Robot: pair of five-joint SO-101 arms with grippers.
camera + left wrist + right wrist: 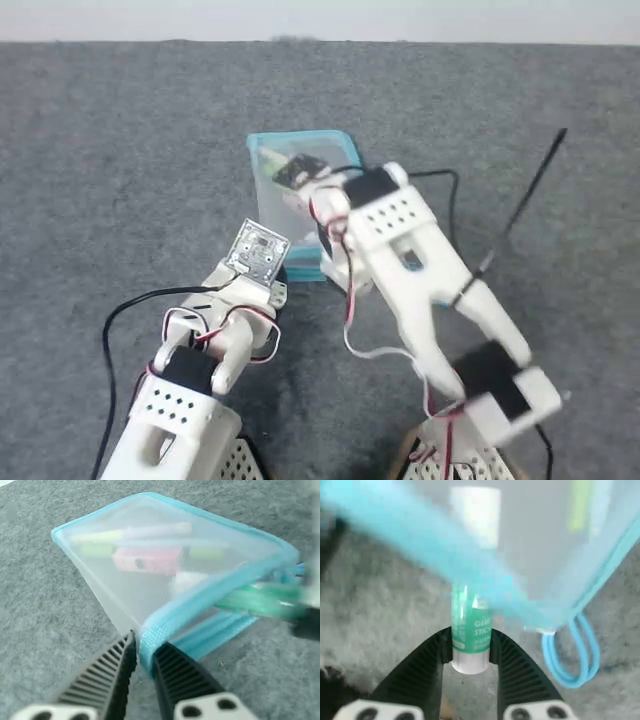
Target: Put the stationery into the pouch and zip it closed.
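Pouch of translucent plastic with turquoise zip edging [150, 585], lying on grey felt worktop [120, 150], mouth open toward both arms. Inside, seen through the wall: pink block [147, 559], yellow-green pens [100, 547], white piece. Left end effector [142, 647] clenched on the turquoise edge at the mouth. Right end effector [470, 636] grasping green-and-white glue stick [470, 625], far end inside the mouth. Turquoise cord loop [576, 655] beside.

We're high above the table [120, 150], looking down over both arms. Our left wrist camera sits close behind its gripper [144, 661], facing the pouch [150, 575]. The right one hugs its gripper [470, 647], right up against that pouch. Both wrist views catch the glue stick [471, 640].
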